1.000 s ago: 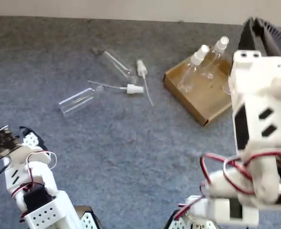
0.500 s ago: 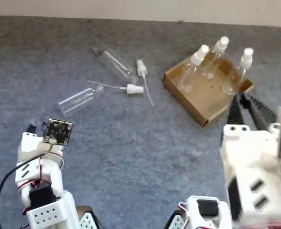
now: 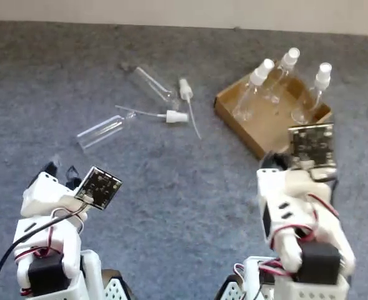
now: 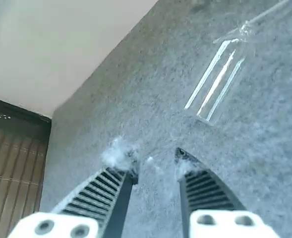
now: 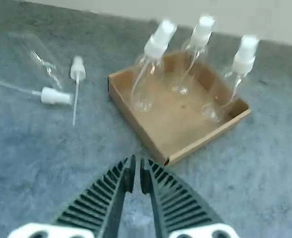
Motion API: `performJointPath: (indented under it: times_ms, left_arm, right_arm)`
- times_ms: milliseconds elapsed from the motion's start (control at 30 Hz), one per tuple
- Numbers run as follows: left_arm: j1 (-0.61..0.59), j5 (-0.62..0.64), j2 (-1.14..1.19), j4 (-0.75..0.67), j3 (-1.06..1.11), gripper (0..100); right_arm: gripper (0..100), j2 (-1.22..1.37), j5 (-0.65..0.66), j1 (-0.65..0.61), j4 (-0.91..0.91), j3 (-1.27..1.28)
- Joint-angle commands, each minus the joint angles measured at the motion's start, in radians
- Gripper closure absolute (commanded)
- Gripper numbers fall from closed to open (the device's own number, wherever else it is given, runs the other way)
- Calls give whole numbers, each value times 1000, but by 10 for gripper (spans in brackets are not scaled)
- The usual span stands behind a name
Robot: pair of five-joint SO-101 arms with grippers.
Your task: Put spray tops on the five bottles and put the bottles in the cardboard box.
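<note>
Where the grey desk (image 3: 190, 187) runs bare between the two arms, open room stretches from the arm bases up to the loose parts, and the desk's far edge meets a pale wall (image 3: 171, 11). Low over that bare cloth, the left hand (image 4: 154, 161) hangs with its fingers spread and nothing between them. Just ahead of it the near uncapped bottle (image 4: 216, 83) lies on its side, neck pointing away from the hand. Farther back lies the far uncapped bottle (image 3: 154, 84). The first spray top (image 3: 175, 116) rests between the two bottles, and the second spray top (image 3: 185, 89) is just beside the far one, both with thin tubes trailing across the desk.

The right hand (image 5: 137, 174) has its fingers drawn almost together, a thin slit left between them, holding nothing. It sits just short of the near corner of the cardboard box (image 5: 136, 116), with bare desk between them. This shallow box lies at an angle to the desk's far edge. Three capped bottles (image 3: 280, 74) stand along its far side, and the box floor nearer the hand is bare.
</note>
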Motion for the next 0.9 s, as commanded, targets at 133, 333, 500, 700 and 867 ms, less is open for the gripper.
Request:
performJointPath:
  times_ms: [133, 333, 500, 700, 867]
  left_arm:
    - [18, -103, 10, 35, -67, 905]
    - [21, -103, 163, 74, -223, 905]
    - [22, -106, 450, 77, -383, 905]
    - [22, -229, 742, 74, -533, 905]
    - [24, -265, 938, 69, -645, 905]
  right_arm:
    - [975, -93, -38, -111, -159, 285]
    - [974, -128, -129, -176, -251, 380]
    - [974, -160, -129, -197, -329, 495]
    - [974, -223, -137, -246, -409, 622]
    - [974, -283, -137, -249, -437, 708]
